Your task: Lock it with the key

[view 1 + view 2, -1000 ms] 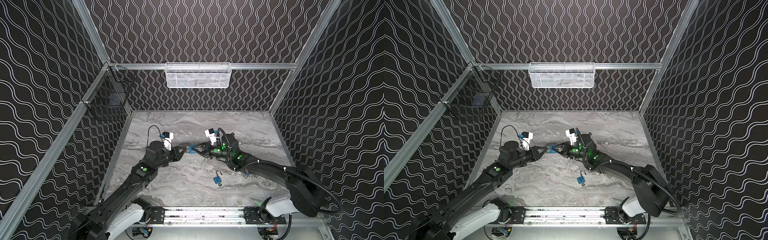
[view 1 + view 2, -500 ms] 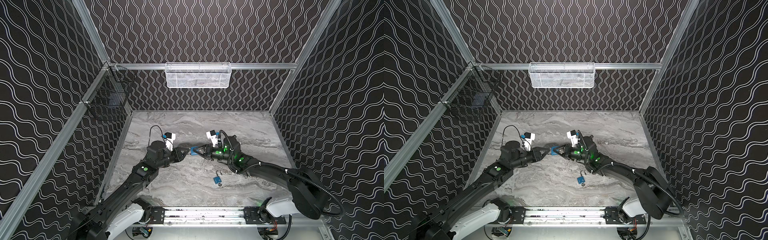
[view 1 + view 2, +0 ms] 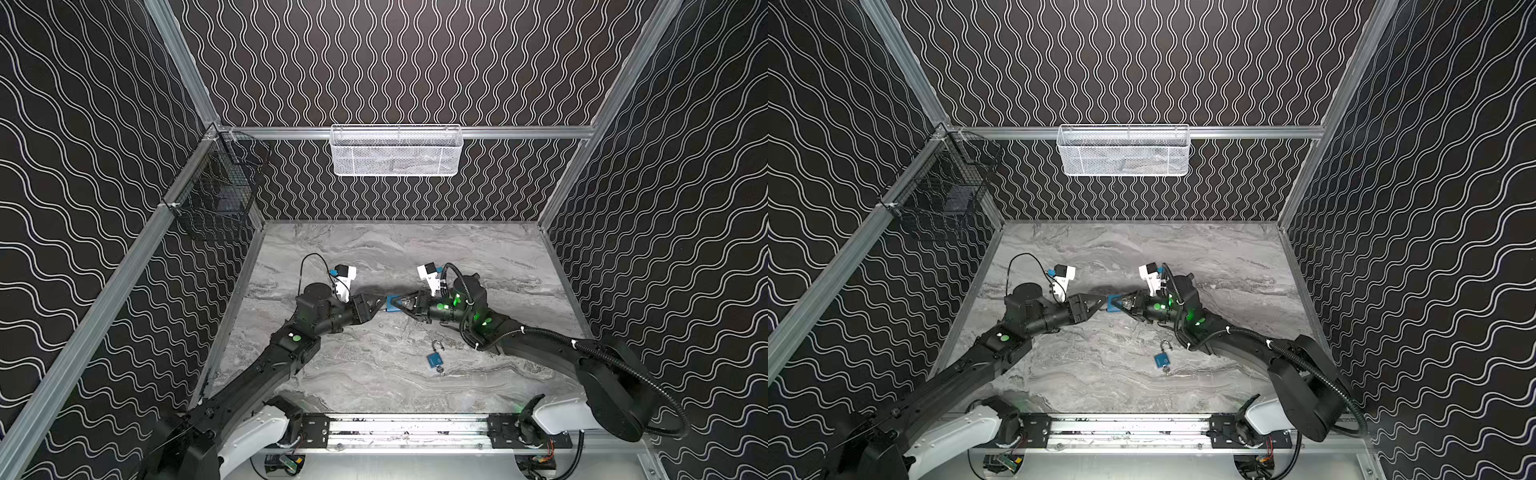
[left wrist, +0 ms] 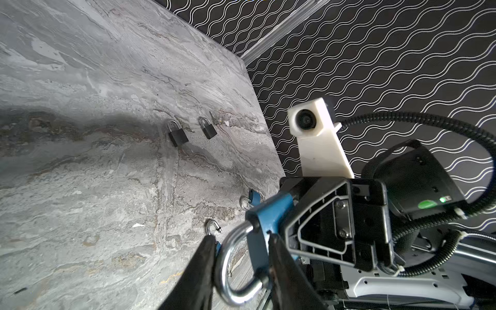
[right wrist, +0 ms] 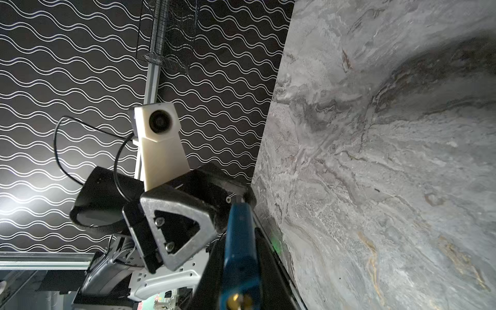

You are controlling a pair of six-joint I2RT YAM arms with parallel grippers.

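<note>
Since the left gripper (image 3: 379, 305) has its jaws parted astride the steel shackle (image 4: 236, 268), it should draw straight back without snagging that loop, while the right gripper (image 3: 402, 306), pinching the blue padlock (image 3: 392, 305) by its body above the tabletop (image 3: 374, 249), holds level.

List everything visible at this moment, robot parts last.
held padlock: one, blue, silver shackle, between the two grippers, mid-table.
loose padlock: one, blue, shackle open, on table nearer the front.
black padlocks: two, black, close together on table, second; left wrist view only.
blue object: one, blue, seemingly on table, mostly hidden.
mesh basket: one, white, back wall rail.
wire basket: one, black, left wall rail.
table: one, grey marble, underneath.
left gripper: one, black, fingers apart astride held padlock's shackle.
right gripper: one, black, fingers clamped on held padlock's body.
</note>
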